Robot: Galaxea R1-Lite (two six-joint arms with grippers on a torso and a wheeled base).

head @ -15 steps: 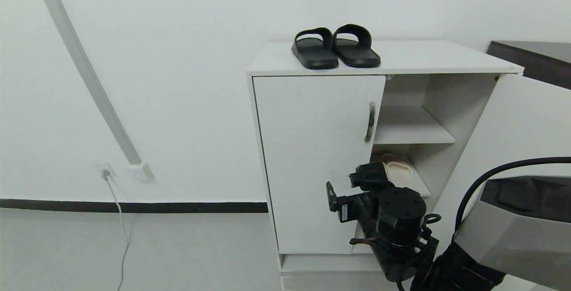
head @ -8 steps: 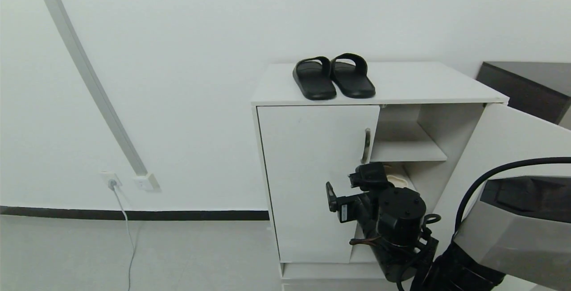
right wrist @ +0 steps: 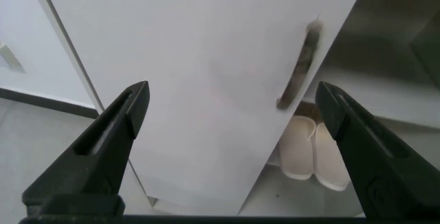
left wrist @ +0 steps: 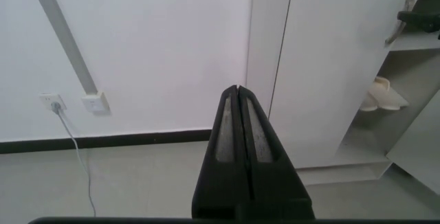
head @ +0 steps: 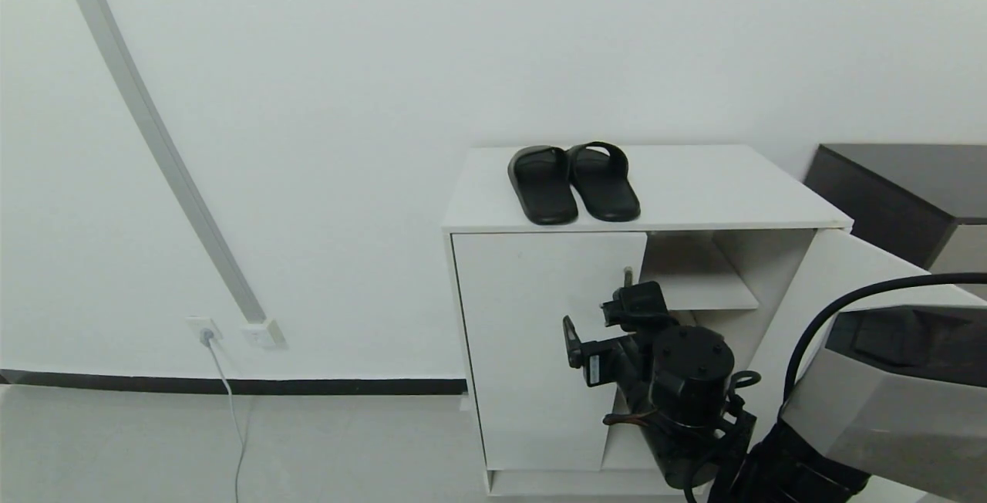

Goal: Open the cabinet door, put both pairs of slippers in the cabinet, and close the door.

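A pair of black slippers [head: 574, 183] lies side by side on top of the white cabinet [head: 694, 194]. The cabinet's left door [head: 540, 333] is closed and its right door [head: 833, 279] stands swung open. A pair of beige slippers [right wrist: 316, 155] rests on a lower shelf inside, also seen as the beige slippers [left wrist: 382, 95]. My right gripper [head: 597, 329] hovers open in front of the left door's handle [right wrist: 299, 73], touching nothing. My right gripper [right wrist: 234, 93] has its fingers spread wide. My left gripper [left wrist: 237, 93] is shut and empty, low and left of the cabinet.
A dark cabinet [head: 902, 187] stands right of the white one, behind the open door. A wall socket with a hanging cable [head: 204, 329] and a slanted grey conduit [head: 154, 140] are on the wall to the left. Bare floor [head: 231, 449] lies left of the cabinet.
The whole head view has shifted, so the camera rose: cabinet and black slippers sit lower in the picture. The beige slippers are now hidden behind my right wrist. The right arm keeps its place.
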